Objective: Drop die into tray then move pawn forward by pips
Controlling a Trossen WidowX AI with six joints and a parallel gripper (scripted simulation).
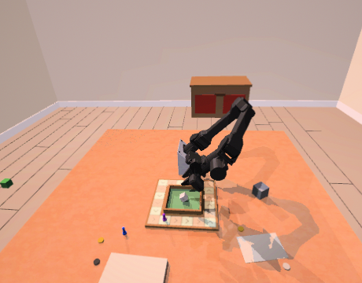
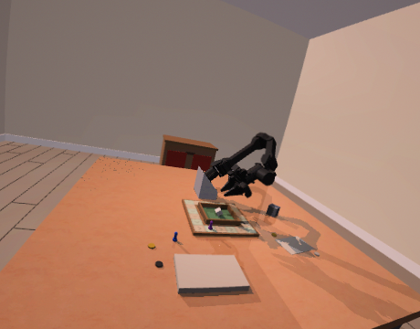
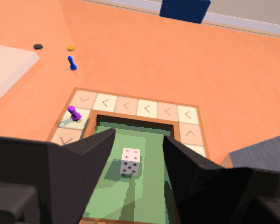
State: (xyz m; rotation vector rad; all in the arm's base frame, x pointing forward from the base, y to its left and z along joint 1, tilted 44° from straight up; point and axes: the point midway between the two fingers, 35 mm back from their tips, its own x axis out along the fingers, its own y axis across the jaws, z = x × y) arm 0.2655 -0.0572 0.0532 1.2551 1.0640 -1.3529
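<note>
A white die (image 1: 183, 196) (image 2: 218, 211) (image 3: 130, 161) is loose within the tray's outline, tilted in the top view; whether it has settled is unclear. The wrist view shows a face with five pips and, above it, one with seemingly four. The green-floored tray (image 1: 182, 212) (image 3: 136, 118) is in the middle of the board (image 1: 159, 195) (image 2: 192, 220) (image 3: 126, 105). The purple pawn (image 1: 164, 217) (image 2: 210, 225) (image 3: 74, 114) stands on a cream square beside a corner square. My gripper (image 1: 190, 185) (image 2: 236, 194) (image 3: 139, 136) is open and empty above the tray's far side.
A grey upright wedge (image 1: 182, 159) (image 2: 204, 186) stands behind the board, and a dark cube (image 1: 260, 190) (image 2: 273, 210) to its right. A blue pawn (image 1: 124, 231) (image 2: 175, 237) (image 3: 72, 63) stands off the board. A pale slab (image 1: 134, 269) (image 2: 211, 273) and a grey sheet (image 1: 261, 248) lie nearer.
</note>
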